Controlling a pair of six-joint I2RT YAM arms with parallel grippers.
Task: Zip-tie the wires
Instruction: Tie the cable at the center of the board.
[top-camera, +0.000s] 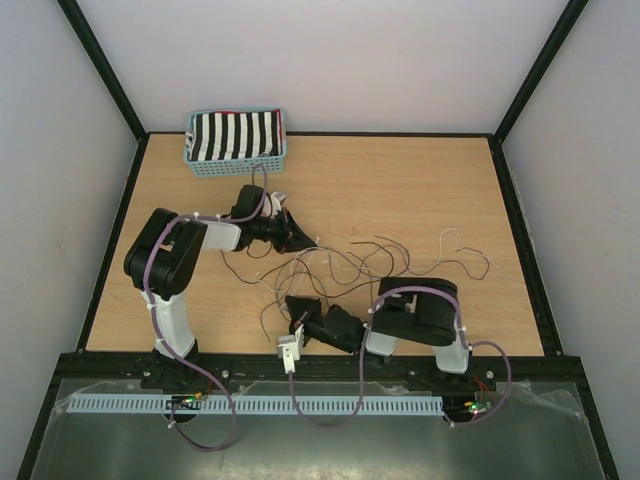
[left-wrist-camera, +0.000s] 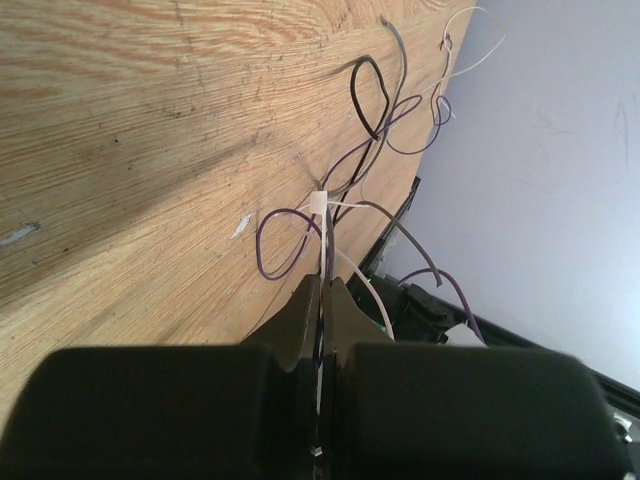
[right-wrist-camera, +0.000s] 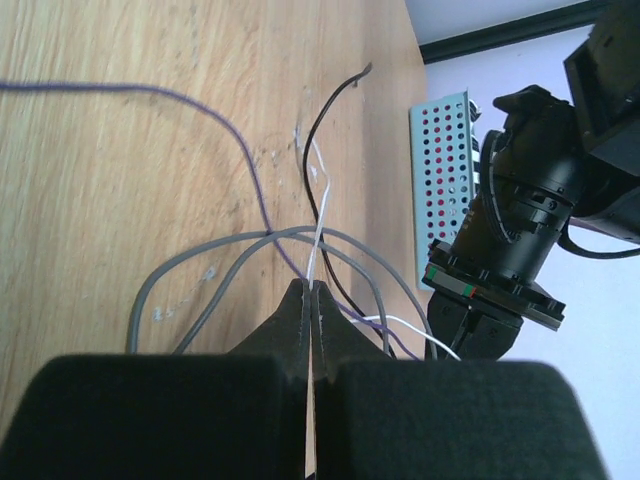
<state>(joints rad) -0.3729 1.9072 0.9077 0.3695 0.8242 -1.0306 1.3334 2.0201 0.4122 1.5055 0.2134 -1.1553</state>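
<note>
The wires (top-camera: 340, 258) loop across the bench (top-camera: 400, 170). The left gripper (left-wrist-camera: 322, 282) has its jaws clenched on a white zip tie (left-wrist-camera: 320, 203) banding them. The right gripper (right-wrist-camera: 311, 288) pinches a white strand (right-wrist-camera: 320, 215).

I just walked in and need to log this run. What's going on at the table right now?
Two robot arms are bundling the loose wires on the wooden table. The left gripper is shut on the tail of a white zip tie that is looped around several strands. The right gripper is shut on a thin pale strand where wires cross close by; whether that strand is tie or wire is unclear. Most of the wires lie spread out, not gathered.
</note>
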